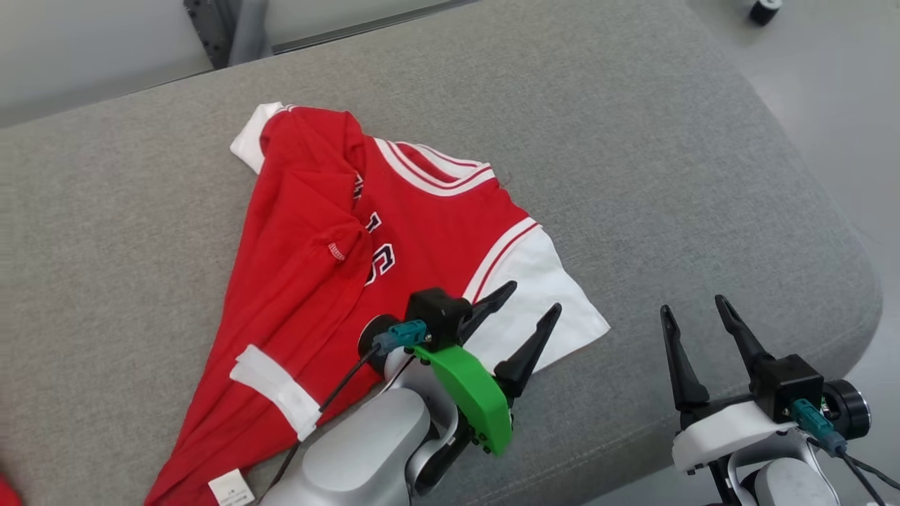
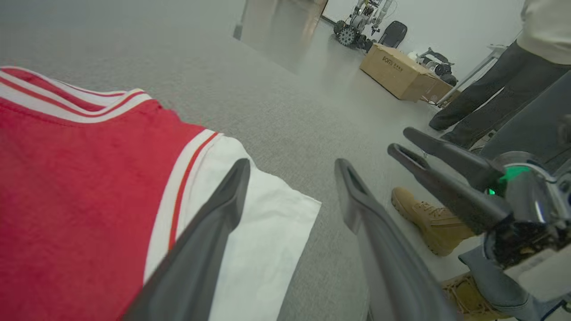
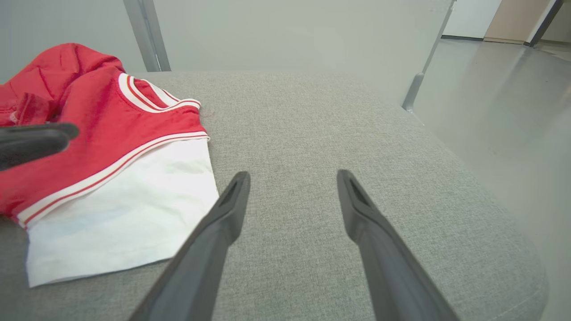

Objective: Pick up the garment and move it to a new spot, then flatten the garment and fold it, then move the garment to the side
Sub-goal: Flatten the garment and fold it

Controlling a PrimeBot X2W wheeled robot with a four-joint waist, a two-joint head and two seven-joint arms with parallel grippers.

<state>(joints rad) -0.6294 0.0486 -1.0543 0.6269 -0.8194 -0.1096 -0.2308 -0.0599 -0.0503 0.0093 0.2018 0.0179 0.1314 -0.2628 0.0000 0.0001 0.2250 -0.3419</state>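
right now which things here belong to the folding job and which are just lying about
Job: red and white garment, grey cushion under it, left gripper, right gripper, both open.
Lying about: cardboard box, wheeled machine, person's tan boot.

One high camera, two low ones, over the grey cushion (image 1: 633,176)
The head camera looks steeply down; wrist cameras behind the left claw (image 1: 536,296) and right claw (image 1: 692,303) skim low and close. All three share the white sleeve (image 1: 566,274), toward the lower left of both wrist frames.
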